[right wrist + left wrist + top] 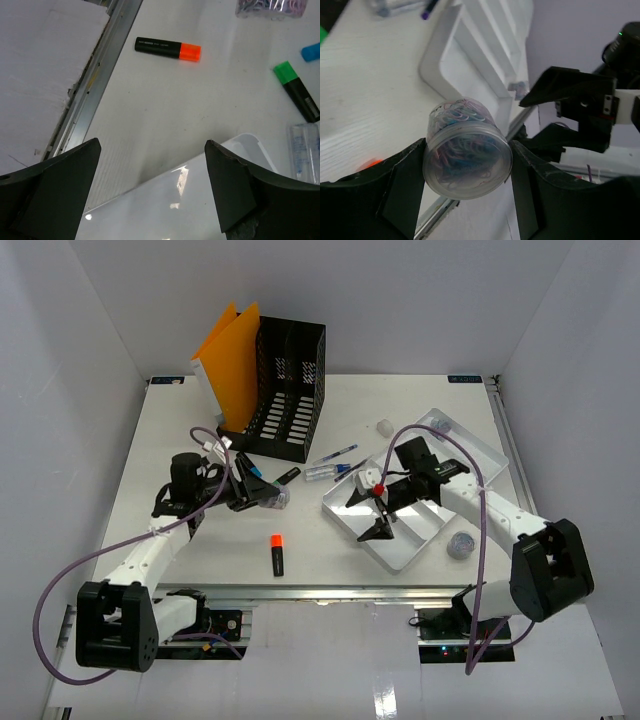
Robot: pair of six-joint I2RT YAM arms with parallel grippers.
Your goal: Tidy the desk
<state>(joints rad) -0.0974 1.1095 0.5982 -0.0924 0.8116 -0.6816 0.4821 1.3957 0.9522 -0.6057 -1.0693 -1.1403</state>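
left wrist: left gripper [468, 176] pinches paper-clip jar [464, 142]; right gripper [152, 187] fingers spread, moving. next, likely: set jar in tray [436, 62].

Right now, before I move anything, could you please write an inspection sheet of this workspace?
Surface: white desk, metal rail along its near edge.
Job's things: orange highlighter loose near the front; green highlighter and pens lying left of the white tray.
Clutter: black file holder with orange folders at the back; small round jar right of the tray.
Grippers: left gripper shut on a clear jar of paper clips; right gripper open, empty, above the tray.
Cables: a purple cable loops along each arm.
Surroundings: white walls on three sides.
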